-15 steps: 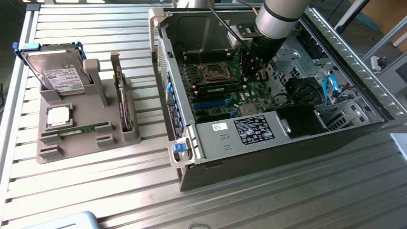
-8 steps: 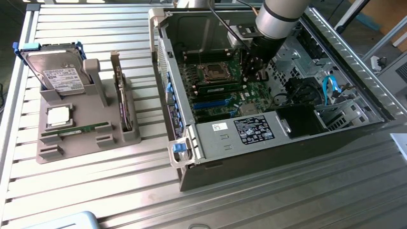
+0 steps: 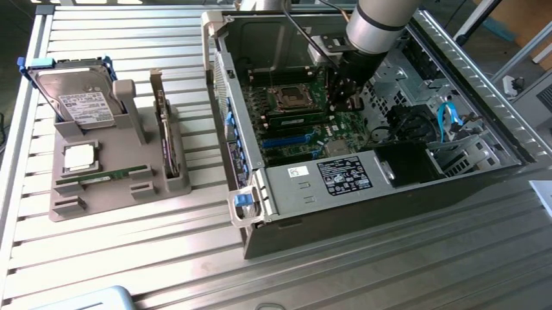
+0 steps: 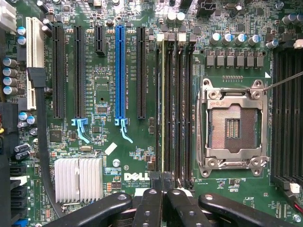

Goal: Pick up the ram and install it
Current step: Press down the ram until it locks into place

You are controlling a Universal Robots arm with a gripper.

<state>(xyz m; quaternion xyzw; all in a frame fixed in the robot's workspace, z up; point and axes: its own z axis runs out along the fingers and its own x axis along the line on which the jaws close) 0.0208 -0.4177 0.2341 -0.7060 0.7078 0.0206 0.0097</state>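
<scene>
Wrist view — one gripper (image 4: 163,184), jaws together, one ram (image 4: 164,104) edge-on.

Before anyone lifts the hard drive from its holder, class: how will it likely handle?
The hard drive looks like a rigid metal-cased block, so probably stiff and heavy for its size. It stands on edge in the holder, so a sideways push might tip it. Its smooth casing could be slippery; the blue rails may offer better grip.
</scene>
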